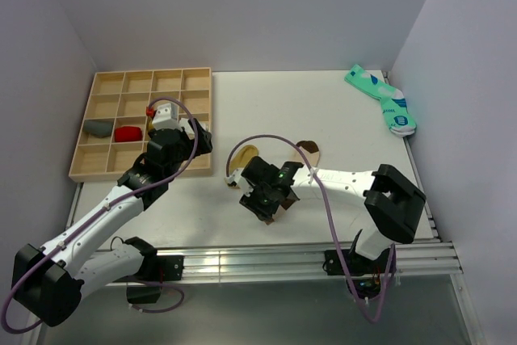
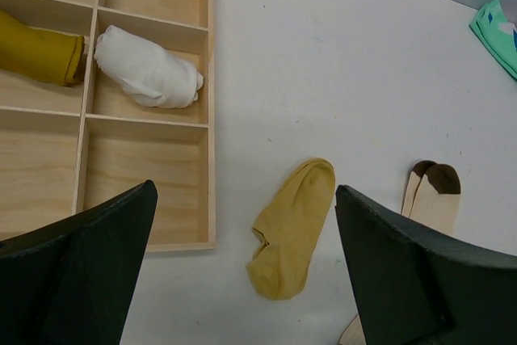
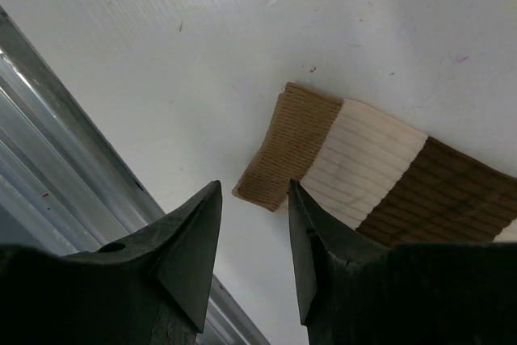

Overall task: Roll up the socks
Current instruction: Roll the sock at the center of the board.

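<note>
Left gripper (image 2: 244, 191) wide open, empty. Right gripper (image 3: 254, 199) jaws narrowly apart; ribbed tan-cream-brown sock (image 3: 363, 163) cuff at its 12 o'clock, ungripped.

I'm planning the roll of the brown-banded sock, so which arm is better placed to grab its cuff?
Right. The right gripper hovers, jaws apart, just off the tan cuff of the brown-banded sock. The left gripper hangs open at the wooden tray edge, farther from that cuff.
</note>
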`<state>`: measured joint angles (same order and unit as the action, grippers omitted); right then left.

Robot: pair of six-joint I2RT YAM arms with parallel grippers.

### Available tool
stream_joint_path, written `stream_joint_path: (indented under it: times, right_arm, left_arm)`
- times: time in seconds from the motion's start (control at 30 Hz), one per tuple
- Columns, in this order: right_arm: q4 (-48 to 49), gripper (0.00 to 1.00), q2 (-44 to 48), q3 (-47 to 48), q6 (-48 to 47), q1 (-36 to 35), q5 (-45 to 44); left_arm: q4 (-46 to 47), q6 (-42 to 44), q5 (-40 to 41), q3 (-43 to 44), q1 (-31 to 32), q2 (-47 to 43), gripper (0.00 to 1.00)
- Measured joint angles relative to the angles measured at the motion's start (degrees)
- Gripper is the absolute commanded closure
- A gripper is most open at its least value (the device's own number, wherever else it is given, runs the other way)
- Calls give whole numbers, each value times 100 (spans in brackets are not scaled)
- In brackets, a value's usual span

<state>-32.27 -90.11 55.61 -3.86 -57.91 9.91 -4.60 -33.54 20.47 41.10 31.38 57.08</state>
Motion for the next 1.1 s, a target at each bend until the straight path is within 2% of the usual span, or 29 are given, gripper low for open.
stream_joint_path:
  times: [0.5, 0.7, 0.77, 0.9, 1.07, 1.1]
  right_arm:
    - [0, 55, -590, 63, 46, -90, -90]
    - [-4, 65, -658, 107, 22, -98, -245]
    - [-7, 74, -673, 116, -26, -98, -302]
    - [-11, 82, -695, 142, -216, -46, -374]
    - [116, 90, -688, 142, -686, 463, 28]
    - [157, 91, -686, 142, -789, 649, 116]
  left_arm:
    - [26, 13, -4, 0, -48, 9, 2]
    - [103, 13, -17, -7, -76, 68, 2]
    - [140, 11, -28, -46, -81, 92, 2]
    - [175, 11, -68, -114, -83, 94, 3]
    - [308, 9, -118, -157, -87, 96, 6]
    - [363, 9, -144, -157, -87, 105, 10]
